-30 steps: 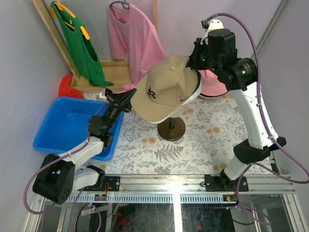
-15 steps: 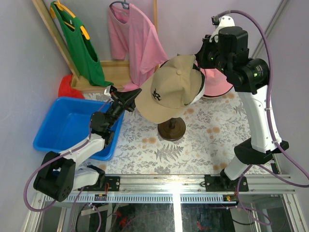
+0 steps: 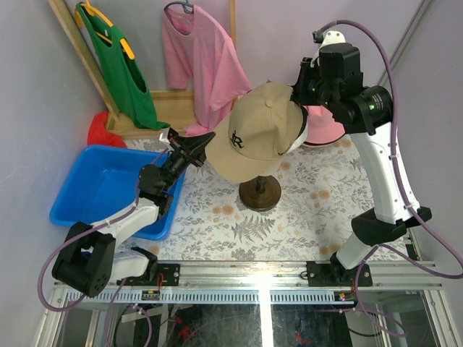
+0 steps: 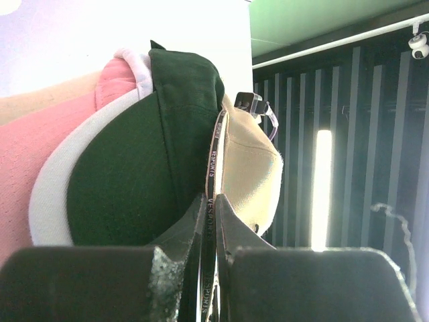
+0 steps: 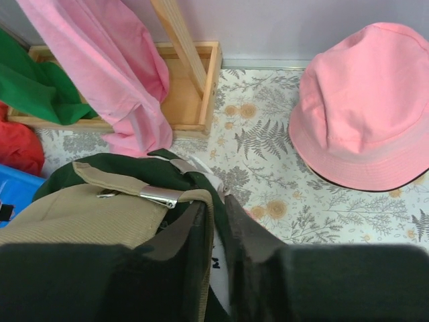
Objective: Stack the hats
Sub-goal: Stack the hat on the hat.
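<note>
The tan cap point(image 3: 257, 137) sat topmost on the stack of caps raised above the dark round stand base point(image 3: 260, 194), its lettered front turned toward the left of the base. Seen from the left wrist, the dark green cap point(image 4: 134, 174) lay directly under the tan one, and a pink cap point(image 4: 27, 154) with a white underbrim lay under the green one.

The left gripper point(image 4: 209, 199) reached in from the left of the stand base, up at brim height. Its jaws were pressed nearly together on the thin lettered edge of the tan cap's brim, gripping it.

The right gripper point(image 5: 216, 204) hung above and behind the stand base at the back of the stack, beside the tan cap's strap and metal buckle point(image 5: 161, 194). Its fingers point(image 5: 184, 235) stood a little apart with cap fabric running down between them; whether they pinched that fabric could not be told.

The pink bucket hat point(image 3: 325, 123) lay flat on the fern-print table point(image 3: 217, 224), behind and to the right of the stand base, apart from the stack. A blue bin point(image 3: 94, 188) sat to the left of the stand base
</note>
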